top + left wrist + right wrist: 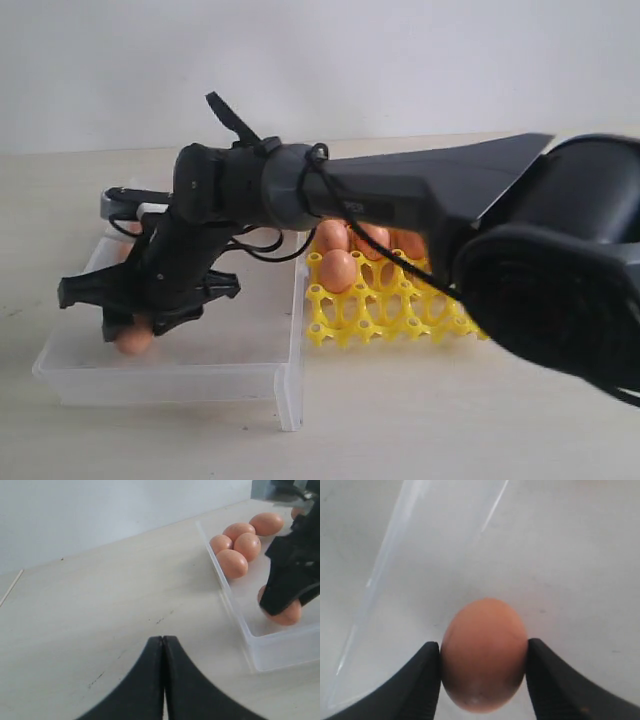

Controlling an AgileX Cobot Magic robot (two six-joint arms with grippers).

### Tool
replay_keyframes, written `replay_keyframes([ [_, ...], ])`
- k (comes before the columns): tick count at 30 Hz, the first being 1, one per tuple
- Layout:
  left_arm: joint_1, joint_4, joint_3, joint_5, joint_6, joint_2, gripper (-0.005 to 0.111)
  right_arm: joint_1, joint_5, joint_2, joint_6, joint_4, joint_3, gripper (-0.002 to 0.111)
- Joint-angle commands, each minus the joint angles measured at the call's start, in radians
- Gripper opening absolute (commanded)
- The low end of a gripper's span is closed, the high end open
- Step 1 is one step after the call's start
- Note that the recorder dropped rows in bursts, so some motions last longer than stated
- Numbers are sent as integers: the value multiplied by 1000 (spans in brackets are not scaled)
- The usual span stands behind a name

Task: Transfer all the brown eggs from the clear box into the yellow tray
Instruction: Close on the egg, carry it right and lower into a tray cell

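Right wrist view: jaws touch both sides of brown egg (pixel 484 655)

Left claw (pixel 163 640): fingers pressed together, over bare surface (pixel 100 605), apart from the clear box (pixel 235 615). Four brown eggs (pixel 235 547) are clustered against the box's side wall, with a fifth egg (pixel 266 523) just beside them. Right claw (pixel 291 602) is down inside the box, fingers either side of a lone egg (pixel 286 615) near the box corner. White wall (pixel 100 515) behind.

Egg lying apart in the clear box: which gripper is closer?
Right. The right gripper clasps the egg; the left gripper sits shut over the table, outside the clear box.
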Motion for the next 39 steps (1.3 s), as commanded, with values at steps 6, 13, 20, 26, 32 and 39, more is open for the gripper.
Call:
replay_keyframes([
  [6, -2, 0, -4, -8, -5, -6, 0, -82, -778, -450, -12, -327, 663, 0],
  [13, -2, 0, -4, -8, -5, -6, 0, -279, -1060, -667, -54, -480, 1075, 0],
  [20, -2, 0, -4, -8, -6, -6, 0, -399, -1268, -611, -125, -608, 1228, 0],
  [26, -2, 0, -4, -8, -6, -6, 0, -414, -1323, -545, -125, -624, 1228, 0],
  [32, -2, 0, -4, -8, -6, -6, 0, -414, -1332, -504, -125, -635, 1228, 0],
  [39, -2, 0, -4, -8, -6, -6, 0, -414, -1310, -504, -125, -699, 1228, 0],
])
